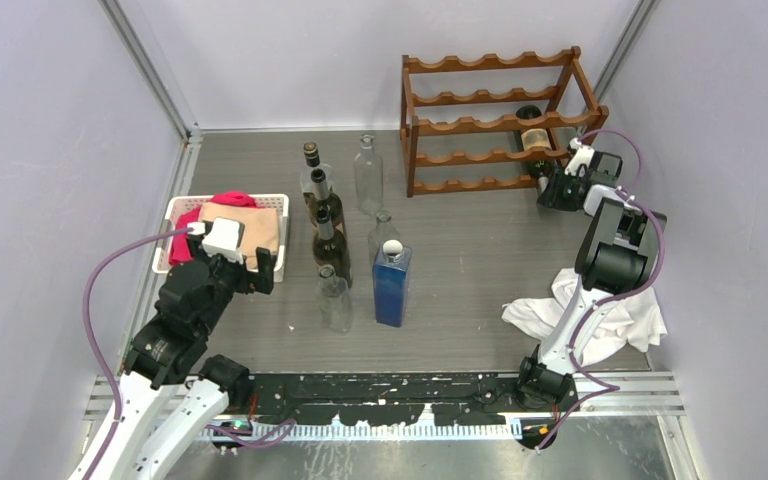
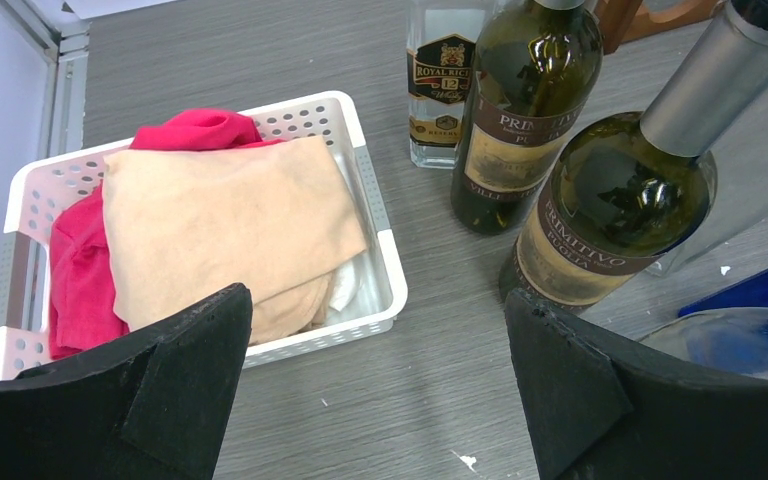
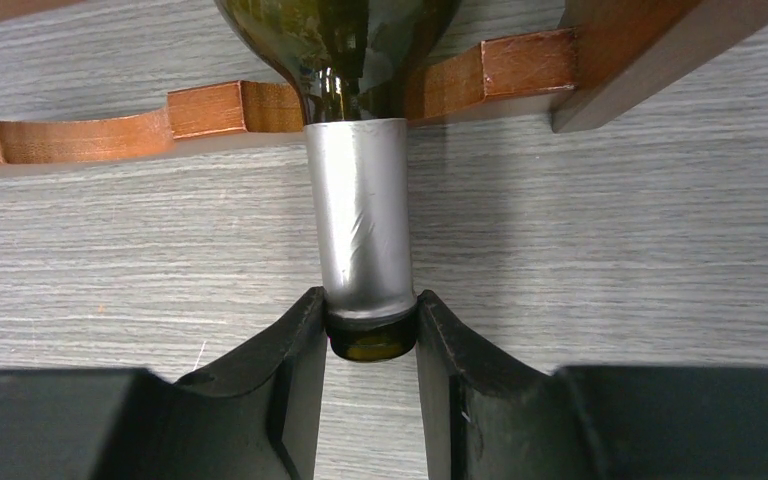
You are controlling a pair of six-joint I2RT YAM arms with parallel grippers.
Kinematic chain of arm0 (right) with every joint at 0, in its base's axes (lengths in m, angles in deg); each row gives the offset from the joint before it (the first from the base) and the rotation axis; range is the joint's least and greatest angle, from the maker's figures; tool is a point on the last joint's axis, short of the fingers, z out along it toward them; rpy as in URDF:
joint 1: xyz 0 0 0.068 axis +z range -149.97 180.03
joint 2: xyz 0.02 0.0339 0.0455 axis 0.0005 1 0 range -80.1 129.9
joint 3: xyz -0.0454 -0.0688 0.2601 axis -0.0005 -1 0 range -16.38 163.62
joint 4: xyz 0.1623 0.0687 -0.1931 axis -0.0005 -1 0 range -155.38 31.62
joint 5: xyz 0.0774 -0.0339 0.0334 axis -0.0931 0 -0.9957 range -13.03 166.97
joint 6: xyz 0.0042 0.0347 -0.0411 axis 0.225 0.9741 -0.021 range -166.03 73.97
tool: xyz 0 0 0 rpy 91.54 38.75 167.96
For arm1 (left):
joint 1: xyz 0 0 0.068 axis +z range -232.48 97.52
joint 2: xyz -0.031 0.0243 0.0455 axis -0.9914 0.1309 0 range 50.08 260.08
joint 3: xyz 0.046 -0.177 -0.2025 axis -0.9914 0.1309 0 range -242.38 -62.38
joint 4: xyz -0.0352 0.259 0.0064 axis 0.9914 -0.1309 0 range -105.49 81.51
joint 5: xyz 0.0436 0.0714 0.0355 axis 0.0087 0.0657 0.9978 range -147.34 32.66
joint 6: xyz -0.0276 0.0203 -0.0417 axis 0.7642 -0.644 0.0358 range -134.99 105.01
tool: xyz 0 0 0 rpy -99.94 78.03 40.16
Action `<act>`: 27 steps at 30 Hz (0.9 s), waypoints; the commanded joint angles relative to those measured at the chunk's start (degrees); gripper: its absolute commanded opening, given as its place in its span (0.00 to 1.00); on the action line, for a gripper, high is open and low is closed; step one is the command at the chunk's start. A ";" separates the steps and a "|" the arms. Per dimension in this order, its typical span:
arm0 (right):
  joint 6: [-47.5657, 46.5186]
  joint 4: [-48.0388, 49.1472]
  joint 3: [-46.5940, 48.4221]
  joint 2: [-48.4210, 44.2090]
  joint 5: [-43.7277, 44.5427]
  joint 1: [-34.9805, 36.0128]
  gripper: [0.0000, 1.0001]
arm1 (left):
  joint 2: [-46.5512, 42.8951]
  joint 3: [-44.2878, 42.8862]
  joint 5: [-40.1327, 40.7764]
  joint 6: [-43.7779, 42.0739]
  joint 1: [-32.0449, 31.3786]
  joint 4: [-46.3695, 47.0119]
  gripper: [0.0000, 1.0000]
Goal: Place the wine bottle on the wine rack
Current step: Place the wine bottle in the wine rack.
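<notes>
So the right gripper [image 3: 370,335] is pinching the wine bottle [image 3: 358,215] by its neck tip, with the body lying in the right-end cradle of the wine rack [image 1: 480,125], and the left gripper [image 2: 375,340] is hanging wide open. I'd be pushing it straight in before releasing.

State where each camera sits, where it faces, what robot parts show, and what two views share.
Top: above and behind the arms, looking down at the table; both arms show, with left tool and right tool.
Left wrist: on the left arm, looking past its open tool to the basket and standing bottles.
Right wrist: on the right arm, facing the rack; its tool grips the neck of the wine bottle.
Shared: top and right wrist both show that bottle.
</notes>
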 commanded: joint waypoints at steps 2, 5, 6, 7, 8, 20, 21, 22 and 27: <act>-2.17 -0.46 0.06 1.20 2.88 1.07 0.01 | 0.53 -0.32 -0.51 0.01 0.45 3.13 0.95; -4.21 -1.65 -0.22 0.79 2.96 1.34 0.01 | 0.60 -0.37 -0.60 0.04 0.54 3.11 0.95; -4.60 -2.28 -0.17 0.80 2.83 1.34 0.01 | 0.65 -0.38 -0.60 0.00 0.54 3.16 0.96; -4.91 -2.92 -0.20 0.80 2.74 1.34 0.01 | 0.65 -0.38 -0.56 0.02 0.62 3.14 0.95; -5.25 -3.80 -0.18 0.79 2.62 1.34 0.01 | 0.69 -0.38 -0.60 -0.01 0.63 3.10 0.95; -3.82 -6.51 -0.28 2.99 3.56 1.17 0.01 | 0.74 -0.38 -0.96 0.00 0.72 3.14 0.95; -3.87 -7.06 -0.10 3.30 3.50 1.17 0.01 | 0.69 -0.38 -0.89 -0.04 0.79 3.14 0.95; -4.03 -7.34 -0.15 3.37 3.52 1.17 0.01 | 0.65 -0.38 -0.87 0.02 0.80 3.11 0.95; -3.84 -6.91 -1.12 1.50 -0.24 0.64 0.02 | 0.77 -0.29 -0.95 -0.02 0.85 3.19 0.95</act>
